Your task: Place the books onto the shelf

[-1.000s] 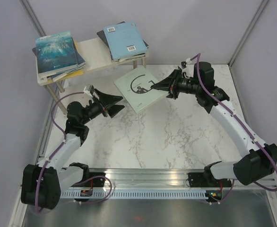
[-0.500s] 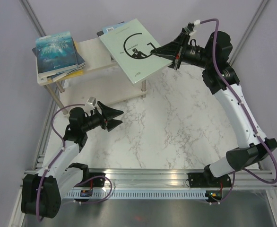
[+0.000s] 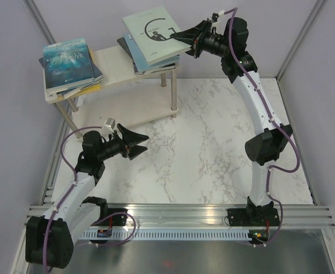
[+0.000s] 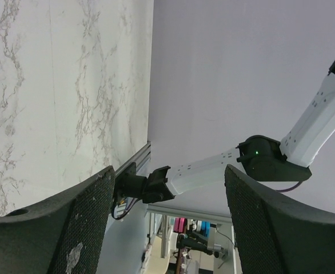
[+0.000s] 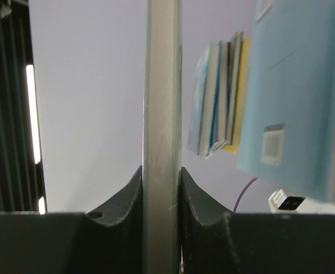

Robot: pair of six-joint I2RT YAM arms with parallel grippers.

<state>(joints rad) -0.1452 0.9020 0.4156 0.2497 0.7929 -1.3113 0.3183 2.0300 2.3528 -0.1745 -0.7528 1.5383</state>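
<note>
Your right gripper (image 3: 182,39) is clamped on the edge of the thin grey book (image 3: 153,31), held tilted above the right-hand stack (image 3: 140,60) on the pale wood-grain shelf (image 3: 113,65). Your left gripper (image 3: 143,142) stands spread and empty over the veined marble table (image 3: 213,148).

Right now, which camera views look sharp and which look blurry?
Top external view: sharp, evenly lit, soft shadow under the pale wood-grain two-tier shelf. Right wrist view: the pale grey paperback clamped edge-on in the right gripper is fairly sharp, the light blue book behind soft. Left wrist view: crisp, open left gripper dark against the wall.
</note>
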